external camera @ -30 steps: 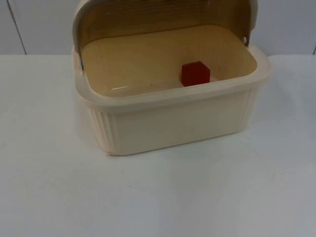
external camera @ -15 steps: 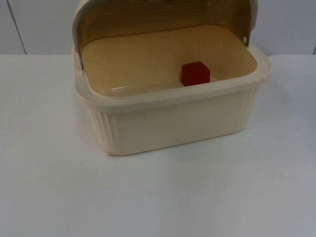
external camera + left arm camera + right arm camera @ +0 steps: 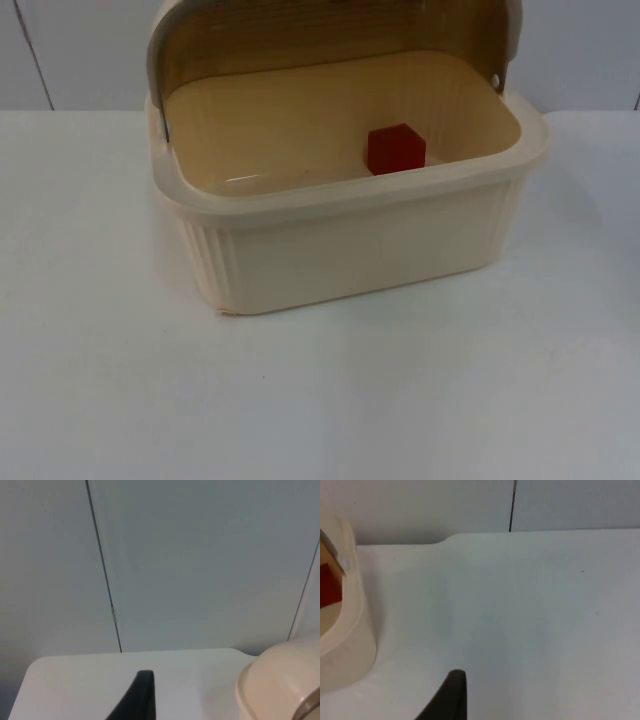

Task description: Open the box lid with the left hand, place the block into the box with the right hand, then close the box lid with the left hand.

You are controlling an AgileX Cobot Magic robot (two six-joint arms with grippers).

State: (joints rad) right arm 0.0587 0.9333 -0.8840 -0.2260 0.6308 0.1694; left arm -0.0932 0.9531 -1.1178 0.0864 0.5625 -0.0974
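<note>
Inside open box [image 3: 350, 240], block [image 3: 396, 148]

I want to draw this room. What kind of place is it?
Probably a robot test bench, not a kitchen: a bare white table ending at a grey partition wall, with just a cream box, its lid open and a red block inside.

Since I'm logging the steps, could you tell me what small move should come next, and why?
Probably bring the left gripper toward the lid to swing it shut. The red block already sits inside the cream box, the lid stands raised at the back, and both grippers wait off to the box's sides, right gripper included.
</note>
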